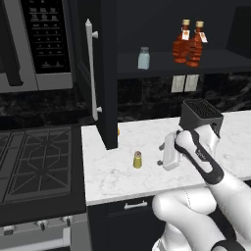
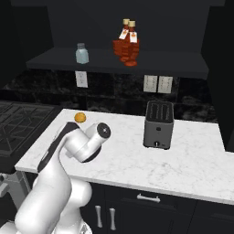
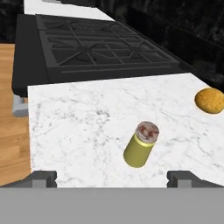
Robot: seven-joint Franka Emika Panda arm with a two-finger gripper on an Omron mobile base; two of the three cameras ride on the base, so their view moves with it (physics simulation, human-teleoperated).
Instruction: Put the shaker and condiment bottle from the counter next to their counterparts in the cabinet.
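Observation:
The yellow-olive shaker (image 1: 138, 160) (image 3: 141, 145) stands upright on the white marble counter (image 1: 112, 179), about midway between its front edge and the wall. My gripper (image 1: 160, 155) (image 3: 113, 179) hovers just right of it, open, with nothing between the fingers; in the hand view the shaker lies ahead, between the two tips. In the black cabinet (image 1: 166, 61), two alike red-orange bottles (image 1: 182, 44) (image 1: 196, 45) stand side by side on the shelf, and I cannot tell which is the condiment bottle. Left of them on the shelf is the pale blue-grey shaker (image 1: 143, 58) (image 2: 82, 53).
The open cabinet door (image 1: 107, 73) with its long bar handle (image 1: 90, 68) hangs over the counter's left part. A toaster (image 1: 200, 115) (image 2: 158, 124) stands behind my hand. An orange round thing (image 2: 80, 117) (image 3: 210, 100) lies near the wall. The stovetop (image 1: 39, 162) is left, the microwave (image 1: 39, 44) above.

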